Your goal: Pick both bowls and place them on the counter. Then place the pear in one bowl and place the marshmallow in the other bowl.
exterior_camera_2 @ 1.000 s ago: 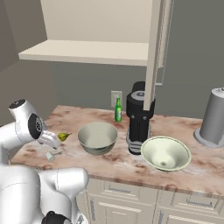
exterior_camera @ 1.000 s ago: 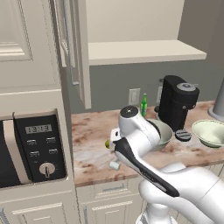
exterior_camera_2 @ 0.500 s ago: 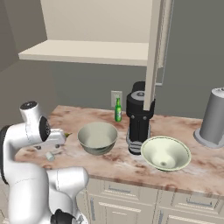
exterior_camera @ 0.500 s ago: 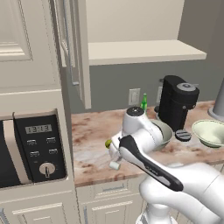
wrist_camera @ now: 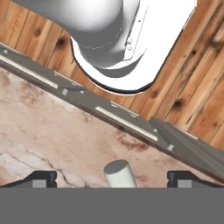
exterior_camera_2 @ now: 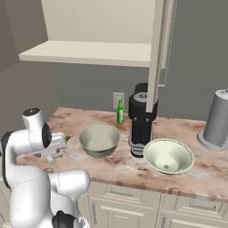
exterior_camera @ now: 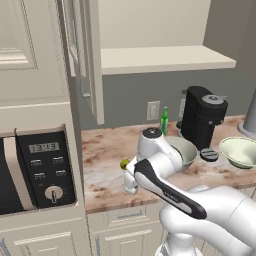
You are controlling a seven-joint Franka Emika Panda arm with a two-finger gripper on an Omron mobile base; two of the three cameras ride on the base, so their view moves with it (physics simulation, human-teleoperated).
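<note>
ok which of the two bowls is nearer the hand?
The deep grey-green bowl, left of the coffee machine. The hand sits just left of it; the wider, shallower cream-green bowl lies beyond the machine.

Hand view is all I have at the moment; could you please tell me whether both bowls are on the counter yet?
Observer: Yes. The deep grey-green bowl and the shallow bowl both stand upright on the counter.
Operator: Thank you. Is anything in them?
Observer: No, the right base view looks into both and they are empty.
Operator: And where is the pear, please?
Observer: The pear lies on the counter, apart from the deep grey-green bowl, on the side away from the shallow bowl.
</note>
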